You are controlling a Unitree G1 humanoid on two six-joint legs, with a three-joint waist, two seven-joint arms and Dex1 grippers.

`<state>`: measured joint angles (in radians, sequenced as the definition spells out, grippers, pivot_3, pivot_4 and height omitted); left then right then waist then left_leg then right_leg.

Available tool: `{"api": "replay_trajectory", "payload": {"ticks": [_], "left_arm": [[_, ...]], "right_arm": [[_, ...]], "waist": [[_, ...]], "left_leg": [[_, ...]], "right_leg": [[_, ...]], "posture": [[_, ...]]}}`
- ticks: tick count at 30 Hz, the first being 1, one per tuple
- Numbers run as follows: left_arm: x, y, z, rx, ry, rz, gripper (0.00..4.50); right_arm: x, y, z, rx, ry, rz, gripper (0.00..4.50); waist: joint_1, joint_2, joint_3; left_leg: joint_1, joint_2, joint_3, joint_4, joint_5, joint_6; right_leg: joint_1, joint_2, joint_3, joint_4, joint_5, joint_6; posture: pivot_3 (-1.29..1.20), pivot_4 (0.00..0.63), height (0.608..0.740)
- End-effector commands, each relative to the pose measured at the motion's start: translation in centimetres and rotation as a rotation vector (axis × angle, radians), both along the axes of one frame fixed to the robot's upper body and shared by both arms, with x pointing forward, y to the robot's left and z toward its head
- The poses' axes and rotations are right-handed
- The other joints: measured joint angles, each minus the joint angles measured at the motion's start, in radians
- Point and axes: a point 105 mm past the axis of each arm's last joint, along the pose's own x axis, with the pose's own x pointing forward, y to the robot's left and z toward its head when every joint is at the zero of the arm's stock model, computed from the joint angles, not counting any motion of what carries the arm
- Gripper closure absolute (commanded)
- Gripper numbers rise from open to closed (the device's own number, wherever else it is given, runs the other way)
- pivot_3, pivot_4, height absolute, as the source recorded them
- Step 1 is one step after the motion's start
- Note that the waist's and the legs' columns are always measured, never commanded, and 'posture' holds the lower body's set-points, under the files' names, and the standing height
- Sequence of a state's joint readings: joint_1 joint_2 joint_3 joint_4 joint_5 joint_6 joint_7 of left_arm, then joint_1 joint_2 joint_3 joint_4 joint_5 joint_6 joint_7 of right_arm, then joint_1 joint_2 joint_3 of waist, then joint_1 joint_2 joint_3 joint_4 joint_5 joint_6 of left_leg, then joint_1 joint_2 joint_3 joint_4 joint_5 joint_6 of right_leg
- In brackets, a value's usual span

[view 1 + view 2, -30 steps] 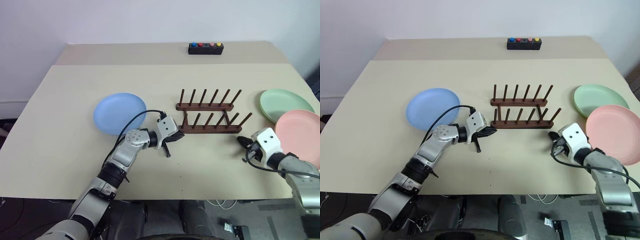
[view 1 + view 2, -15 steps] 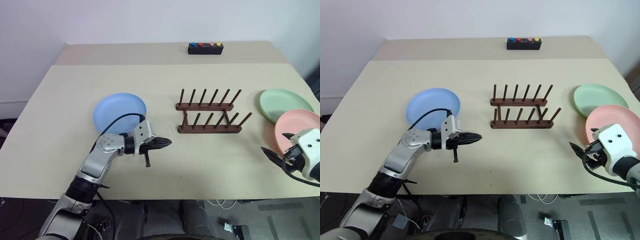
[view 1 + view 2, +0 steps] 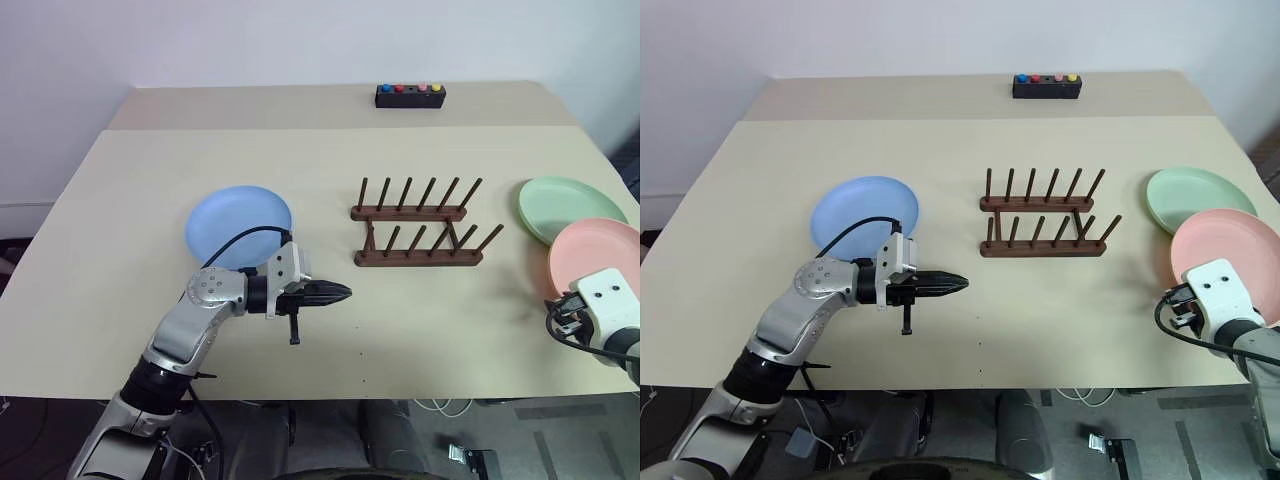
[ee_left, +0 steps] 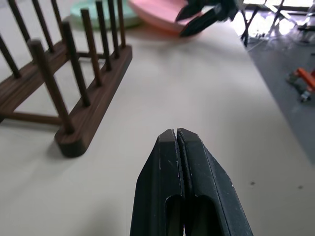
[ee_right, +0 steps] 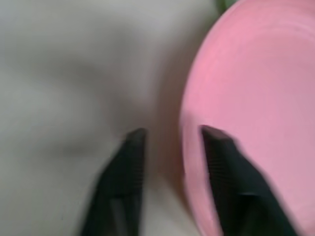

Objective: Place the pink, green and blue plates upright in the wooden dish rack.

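Beige table [image 3: 330, 140] against white wall, left tool [image 3: 338, 293] closed empty, right tool [image 5: 172, 142] parted astride pink plate [image 3: 590, 250] rim.

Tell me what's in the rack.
Nothing: the rack shows bare pegs and table between its rails. All three plates lie flat on the table: blue plate, green plate, pink plate.

light blue plate [image 3: 238, 226], mint green plate [image 3: 568, 206], salmon pink plate [image 3: 595, 258], dark brown rack [image 3: 417, 226], beige table [image 3: 140, 200], black box [image 3: 410, 95] with coloured buttons.
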<state>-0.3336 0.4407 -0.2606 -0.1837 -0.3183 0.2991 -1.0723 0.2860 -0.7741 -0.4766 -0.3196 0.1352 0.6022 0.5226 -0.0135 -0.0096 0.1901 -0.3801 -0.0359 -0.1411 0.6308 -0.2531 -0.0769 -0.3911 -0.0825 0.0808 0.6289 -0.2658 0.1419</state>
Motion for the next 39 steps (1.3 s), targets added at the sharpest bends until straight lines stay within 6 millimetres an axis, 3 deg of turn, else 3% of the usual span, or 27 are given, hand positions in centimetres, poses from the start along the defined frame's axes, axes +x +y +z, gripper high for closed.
{"api": "replay_trajectory", "payload": {"ticks": [1,6,11,16,19,25,29,34,39], "left_arm": [[-0.4,-0.1,0.4,-0.009,-0.015,-0.014,4.50],[-0.5,-0.4,0.2,-0.013,-0.011,-0.022,4.50],[-0.4,-1.0,0.2,-0.022,-0.012,-0.040,4.50],[-0.3,-1.3,0.1,-0.023,-0.015,-0.058,4.50],[0.0,-1.4,0.1,-0.022,-0.027,-0.063,4.50],[0.4,-1.3,0.3,-0.031,-0.035,-0.050,4.50],[0.2,-1.4,0.4,-0.036,-0.040,-0.050,4.50],[0.4,-1.2,0.6,-0.048,-0.045,-0.012,4.50],[0.1,-0.9,0.4,-0.049,-0.035,0.010,4.50]], "right_arm": [[0.2,-0.3,0.7,-0.041,-0.038,-0.012,4.48],[-0.3,-0.3,1.4,-0.094,-0.041,-0.014,4.48],[-0.7,-0.5,4.3,-0.210,-0.102,-0.017,4.48],[-0.6,0.1,9.1,-0.335,-0.239,0.028,4.48],[0.1,2.9,13.1,-0.337,-0.392,0.182,4.48],[2.3,10.0,17.4,-0.020,-0.621,0.509,4.48],[3.5,12.6,19.2,0.246,-0.659,0.670,4.48],[3.6,13.5,20.0,0.563,-0.607,0.810,4.48],[2.9,12.9,20.6,0.781,-0.582,0.882,4.48]], "waist": [[0.000,0.000,0.000],[0.000,0.000,0.000],[0.001,0.000,0.000],[0.000,0.000,0.000],[-0.005,0.000,0.000],[-0.003,-0.002,0.002],[0.000,-0.003,0.002],[0.002,-0.003,0.002],[0.001,-0.002,0.002]], "left_leg": [[0.000,0.000,0.000,0.000,0.000,0.000],[0.000,0.000,0.000,0.000,0.000,0.000],[-0.001,0.000,0.000,0.000,0.000,0.000],[-0.001,0.000,0.000,0.000,0.000,0.000],[-0.001,0.000,0.000,0.000,0.000,0.000],[0.000,0.000,0.000,0.000,0.000,0.000],[-0.002,0.000,0.000,0.000,0.000,0.000],[-0.007,0.000,-0.002,0.000,0.000,0.000],[-0.009,0.000,-0.002,-0.001,0.000,0.000]], "right_leg": [[0.000,0.000,0.000,0.000,0.000,0.000],[0.000,0.000,0.000,0.000,0.000,0.000],[0.000,0.000,0.000,0.000,0.000,0.000],[-0.001,0.000,0.000,0.000,0.000,0.000],[-0.001,0.000,0.000,0.000,0.000,0.001],[0.000,0.000,0.000,0.000,0.001,0.002],[-0.001,0.000,0.000,-0.001,0.002,0.003],[-0.005,0.000,-0.001,-0.001,0.002,0.003],[-0.008,0.000,-0.001,0.000,0.002,0.003]], "posture": [[0.00,0.150,0.740],[0.00,0.150,0.740],[0.00,0.150,0.740],[0.00,0.150,0.740],[0.00,0.150,0.740],[0.00,0.150,0.740],[0.00,0.150,0.740],[0.00,0.150,0.740],[0.00,0.150,0.740]]}}
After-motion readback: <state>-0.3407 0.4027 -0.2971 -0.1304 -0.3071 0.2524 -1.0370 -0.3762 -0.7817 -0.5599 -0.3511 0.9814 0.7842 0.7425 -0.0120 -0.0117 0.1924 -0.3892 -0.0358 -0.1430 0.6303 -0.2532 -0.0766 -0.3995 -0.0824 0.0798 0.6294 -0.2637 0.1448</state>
